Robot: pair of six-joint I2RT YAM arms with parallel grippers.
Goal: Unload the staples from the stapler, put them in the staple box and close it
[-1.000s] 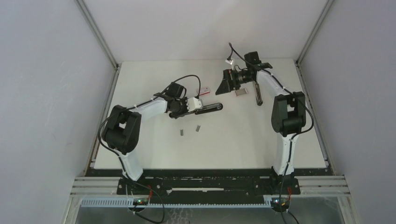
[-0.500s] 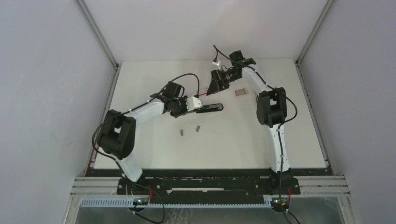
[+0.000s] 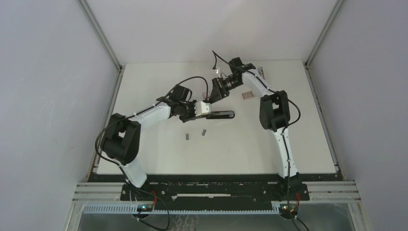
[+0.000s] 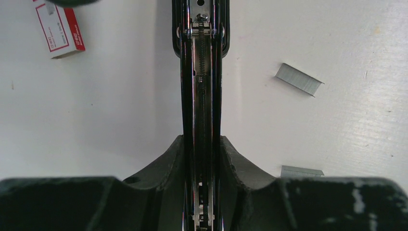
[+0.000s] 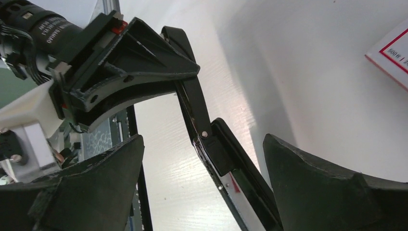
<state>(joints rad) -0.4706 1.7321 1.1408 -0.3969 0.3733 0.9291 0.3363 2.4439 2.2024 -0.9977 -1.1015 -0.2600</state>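
Left claw (image 4: 202,149) clamped on slim black metal stapler (image 4: 202,57). Right claw (image 5: 202,144) spread wide, empty, stapler between its fingers. Two short grey metallic staple strips (image 4: 299,79) lie flat on matte white worktop (image 3: 250,144), near left claw.

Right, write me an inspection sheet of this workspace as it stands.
Surface: white table, no spills seen.
Job's things: black stapler, spring channel exposed; two staple strips lie loose on the table beside it.
Clutter: red-and-white box; small grey rectangular item further right.
Grippers: left gripper fingers shut on the stapler; right gripper open, fingers either side of the stapler, gaps showing.
Cables: a black cable loops over the left wrist, another over the right; the left one comes down near the stapler.
Surroundings: grey walls, metal frame; nothing else seen.
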